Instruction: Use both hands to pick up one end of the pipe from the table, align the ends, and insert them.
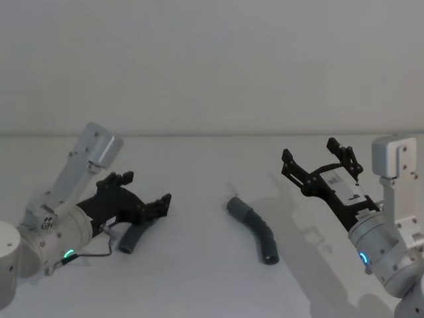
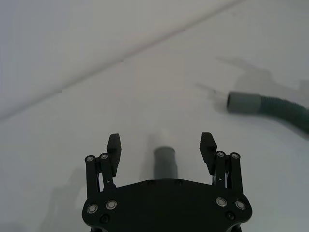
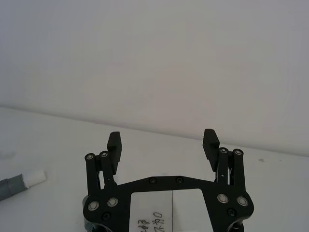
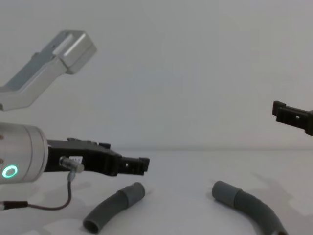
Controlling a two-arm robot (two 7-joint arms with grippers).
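From the head, the left claw [image 1: 148,188] was low over the white table [image 1: 199,285], on the left side. Its two fingers were wide apart and held nothing. The left hose piece [image 1: 131,238] lay on the table just under it. The right hose piece [image 1: 255,228] lay in the middle, well apart from the first one. The right claw [image 1: 309,151] was up in the air on the right, and its fingers were spread apart and empty too.

From the left wrist, the left claw [image 2: 161,142] was spread open. The grey cuff [image 2: 165,163] of the left hose piece showed between its fingers, down on the table. The right hose piece [image 2: 270,105] lay farther off.

From the right wrist, the right claw [image 3: 162,139] was wide open with nothing in it. A hose end [image 3: 14,186] with a white tip [image 3: 35,178] lay at the edge.

From the chest, the left claw [image 4: 139,165] hung just above the left hose piece [image 4: 115,208] and did not touch it. The right hose piece [image 4: 249,205] lay on the right. The right claw [image 4: 286,113] was high up, well above it.
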